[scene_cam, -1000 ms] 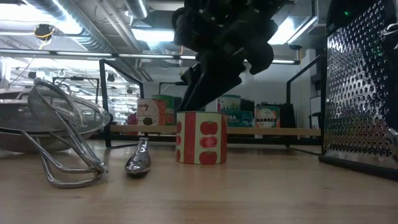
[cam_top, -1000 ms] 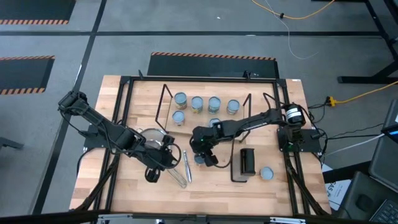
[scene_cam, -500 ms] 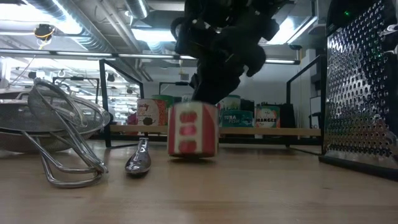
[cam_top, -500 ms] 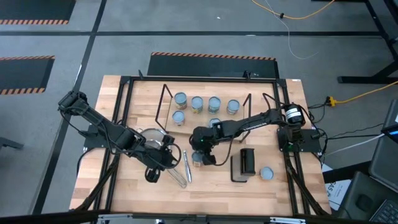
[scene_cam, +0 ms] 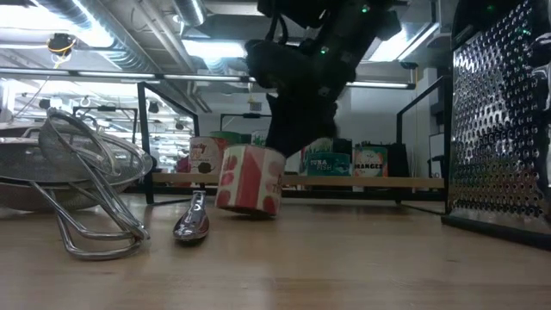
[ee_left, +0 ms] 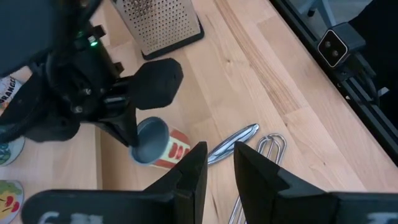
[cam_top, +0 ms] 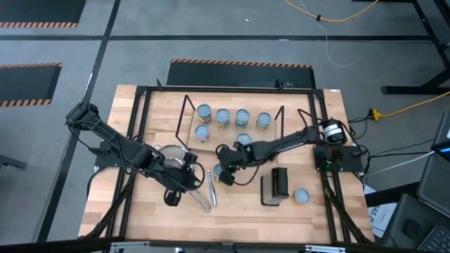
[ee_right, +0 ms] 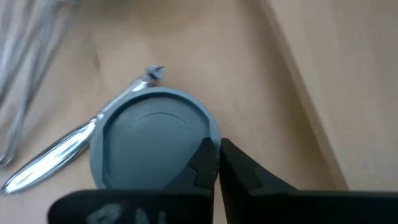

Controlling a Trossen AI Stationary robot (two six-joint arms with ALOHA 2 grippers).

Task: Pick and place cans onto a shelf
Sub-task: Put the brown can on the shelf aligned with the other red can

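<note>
Tilting red-labelled can (scene_cam: 250, 179) under right gripper (ee_right: 217, 163), jaws clenched together beside its rim, contact unclear, left gripper (ee_left: 219, 167) jaws parted, empty.

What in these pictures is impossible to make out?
- Whether the right gripper pinches the tilted can's rim: in the low view the arm covers its top, and the right wrist view crops it.
- Labels of the cans on the shelf: too small in the high view.
- The grater's full shape: cut off by the right edge in the low view.
</note>
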